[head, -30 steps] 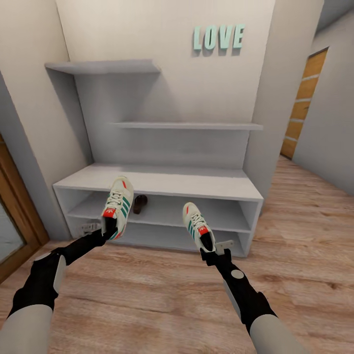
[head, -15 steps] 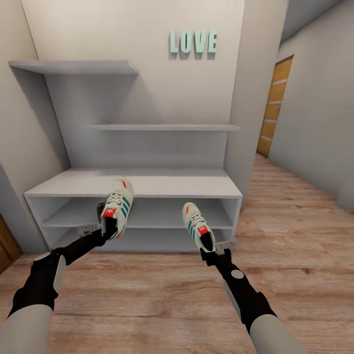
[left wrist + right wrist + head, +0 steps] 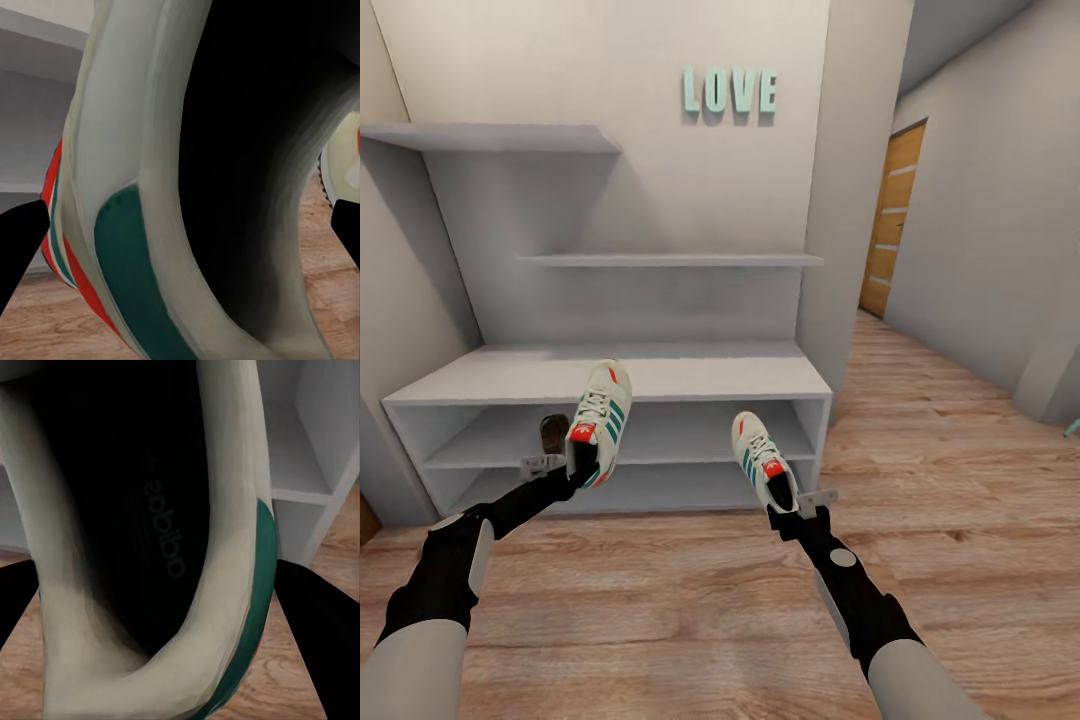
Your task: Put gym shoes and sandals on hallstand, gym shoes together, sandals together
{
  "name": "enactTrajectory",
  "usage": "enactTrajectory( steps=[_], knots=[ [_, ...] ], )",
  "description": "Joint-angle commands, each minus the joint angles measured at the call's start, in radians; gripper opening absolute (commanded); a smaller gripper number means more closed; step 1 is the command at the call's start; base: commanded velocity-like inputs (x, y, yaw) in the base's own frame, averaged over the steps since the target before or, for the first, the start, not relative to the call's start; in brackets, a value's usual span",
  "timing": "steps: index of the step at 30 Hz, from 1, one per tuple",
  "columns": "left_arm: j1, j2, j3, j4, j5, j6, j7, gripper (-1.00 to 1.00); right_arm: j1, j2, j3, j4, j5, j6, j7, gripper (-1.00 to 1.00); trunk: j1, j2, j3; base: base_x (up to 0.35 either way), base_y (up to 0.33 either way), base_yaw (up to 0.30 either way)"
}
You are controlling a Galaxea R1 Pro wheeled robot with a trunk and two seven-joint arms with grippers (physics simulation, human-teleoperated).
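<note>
Two gym shoes, both off the floor, one per arm. Left gym shoe (image 3: 598, 420) held at the heel end by left gripper (image 3: 567, 468), toe pointing up and away, in front of the hallstand (image 3: 660, 375) bench top edge. Right gym shoe (image 3: 763, 462) held at the heel by right gripper (image 3: 792, 505), toe up and tilted slightly toward the left, in front of the rack's lower openings near its right end. Shoes well apart, left one higher in head view.

Left wrist view: shoe heel collar (image 3: 150, 187) up close, green stripe + red tab visible, a dark finger (image 3: 19, 247) at each side of frame, so gripper clamped across the heel. Right wrist view: right shoe's opening and printed insole (image 3: 142, 517), dark fingers (image 3: 315, 622) either side, clamped on heel collar too.

One sandal (image 3: 553, 433), dark brown, sits on the rack's middle shelf toward the left end, partly hidden behind left shoe/gripper. Can't tell if 2nd sandal is there.

Rack: pale grey, bench top bare, two open shelf levels below, tall back panel w/ two upper shelves, mint LOVE letters (image 3: 729, 92) high on panel. Rack stands against wall. Corridor floor (image 3: 690, 600) light wood plank, runs off to the right past a wood door (image 3: 890, 220). Both arms reach fwd from the bottom of head view, black forearms, pale upper sleeves.
</note>
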Motion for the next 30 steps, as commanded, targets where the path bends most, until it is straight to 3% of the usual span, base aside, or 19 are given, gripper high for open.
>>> enactTrajectory(
  steps=[1,16,17,18,19,20,22,24,25,27,28,29,30],
  knots=[
    [-0.001,-0.001,0.004,-0.001,-0.007,0.006,-0.007,-1.0,-0.001,0.001,-0.006,0.0,0.008,-0.004,0.007,-1.0,0.0,0.0,-0.001,-0.01,0.0,-0.003],
    [-0.001,-0.003,0.002,-0.001,-0.008,0.007,-0.007,-1.0,-0.001,0.001,-0.008,0.0,0.007,-0.004,0.007,-1.0,0.0,0.0,-0.001,-0.001,0.0,0.0],
    [-0.001,-0.007,0.001,-0.001,-0.008,0.005,-0.007,-1.0,-0.001,0.0,-0.055,-0.002,-0.021,-0.006,0.007,-1.0,0.0,0.0,-0.001,0.0,0.0,0.0],
    [-0.001,-0.007,0.001,-0.001,-0.008,0.005,-0.007,-1.0,-0.001,0.0,-0.078,-0.002,-0.036,-0.006,0.007,-1.0,0.0,0.0,-0.001,0.0,0.0,0.0],
    [-0.001,-0.008,0.001,-0.001,-0.008,0.005,-0.007,-1.0,-0.001,0.0,-0.185,0.0,-0.107,-0.008,0.008,-1.0,0.0,0.0,-0.001,0.0,0.0,0.0],
    [-0.001,-0.008,0.002,-0.001,-0.008,0.006,-0.007,-1.0,-0.001,0.0,-0.377,0.001,-0.225,-0.01,0.011,-1.0,0.0,0.0,-0.001,0.0,0.0,0.0],
    [-0.001,-0.008,0.002,-0.001,-0.008,0.006,-0.007,-1.0,-0.001,-0.006,-0.563,0.002,-0.307,-0.008,0.013,-1.0,0.0,0.0,-0.001,0.0,0.0,0.0],
    [-0.001,-0.008,0.002,-0.001,-0.008,0.006,-0.007,-1.0,-0.001,-0.056,-0.715,0.002,-0.343,-0.007,0.014,-1.0,0.0,0.0,-0.001,0.0,0.0,0.0],
    [-0.001,-0.008,0.002,-0.001,-0.009,0.006,-0.007,-1.0,-0.001,-0.076,-0.745,0.002,-0.348,-0.006,0.014,-1.0,0.0,0.0,-0.001,0.0,0.0,0.0],
    [-0.001,-0.008,0.002,-0.001,-0.009,0.006,-0.007,-1.0,-0.001,-0.172,-0.838,0.003,-0.363,-0.005,0.015,-1.0,0.0,0.0,-0.001,0.0,0.0,0.0],
    [-0.001,-0.008,0.002,-0.001,-0.009,0.006,-0.007,-1.0,-0.001,-0.197,-0.855,0.004,-0.366,-0.005,0.015,-1.0,0.0,0.0,-0.001,0.0,0.0,0.0],
    [-0.001,-0.008,0.002,-0.001,-0.009,0.006,-0.007,-1.0,-0.001,-0.275,-0.895,0.005,-0.371,-0.004,0.015,-1.0,0.0,0.0,-0.001,0.0,0.0,0.0],
    [-0.001,-0.008,0.002,-0.001,-0.009,0.006,-0.007,-1.0,-0.001,-0.3,-0.906,0.005,-0.372,-0.004,0.016,-1.0,0.0,0.0,-0.001,0.0,0.0,0.0]
  ],
)
